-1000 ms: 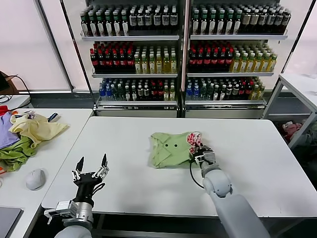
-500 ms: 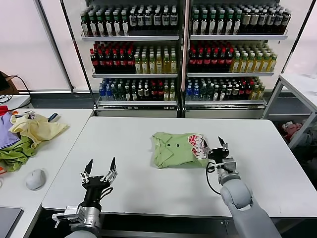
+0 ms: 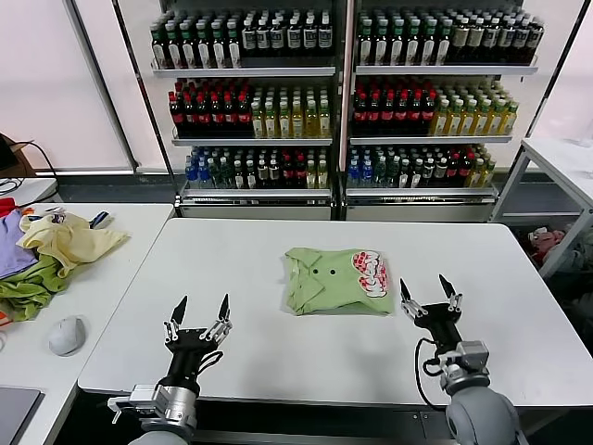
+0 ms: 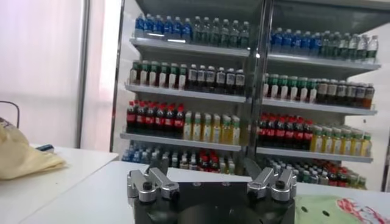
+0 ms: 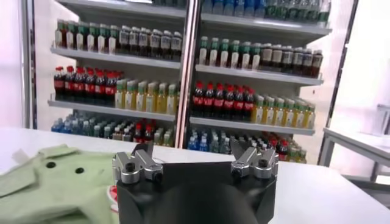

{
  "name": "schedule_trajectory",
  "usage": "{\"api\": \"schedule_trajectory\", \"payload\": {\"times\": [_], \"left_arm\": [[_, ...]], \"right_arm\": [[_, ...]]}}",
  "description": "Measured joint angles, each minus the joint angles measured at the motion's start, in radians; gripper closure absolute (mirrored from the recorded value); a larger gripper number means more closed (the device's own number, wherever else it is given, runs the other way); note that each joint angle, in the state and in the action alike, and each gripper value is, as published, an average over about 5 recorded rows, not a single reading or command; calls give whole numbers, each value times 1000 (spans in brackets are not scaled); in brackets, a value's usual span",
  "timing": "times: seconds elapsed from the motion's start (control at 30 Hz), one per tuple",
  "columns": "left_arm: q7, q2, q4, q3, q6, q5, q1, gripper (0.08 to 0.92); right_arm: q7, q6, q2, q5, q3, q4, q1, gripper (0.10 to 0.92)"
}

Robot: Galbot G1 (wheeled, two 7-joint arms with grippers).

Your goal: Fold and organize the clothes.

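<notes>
The light sage-green shirt (image 3: 329,280) lies folded into a compact rectangle in the middle of the white table (image 3: 259,343), its red-and-white patch (image 3: 371,272) on the right side and small dark buttons on the front. It also shows in the right wrist view (image 5: 58,182) and at the edge of the left wrist view (image 4: 341,210). My right gripper (image 3: 429,289) is open and empty, raised near the table's front edge to the right of the shirt. My left gripper (image 3: 201,310) is open and empty at the front left of the table.
A side table at the left holds a pale yellow garment (image 3: 69,239), a darker olive-green garment (image 3: 28,283), a purple cloth and a grey mouse (image 3: 66,335). Shelves of bottles (image 3: 343,93) stand behind. Another white table (image 3: 565,158) is at the right.
My right gripper let go of the shirt's right edge and drew back toward the front right, fingers open. My left gripper moved slightly right. The shirt stays folded.
</notes>
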Motion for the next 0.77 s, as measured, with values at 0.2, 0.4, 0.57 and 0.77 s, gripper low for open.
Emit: {"api": "schedule_trajectory", "payload": {"times": [0.2, 0.4, 0.57, 0.77], "left_arm": [[7, 3, 1, 7, 7, 0, 0, 177], [12, 2, 3, 12, 17, -4, 2, 177], [14, 0, 11, 14, 21, -4, -1, 177], [18, -1, 14, 16, 25, -5, -1, 177]], "right_arm": [[6, 21, 16, -30, 23, 54, -75, 203], [16, 30, 19, -41, 47, 82, -109, 203], [23, 33, 21, -43, 59, 99, -126, 203], [28, 43, 26, -44, 63, 112, -141, 203]]}}
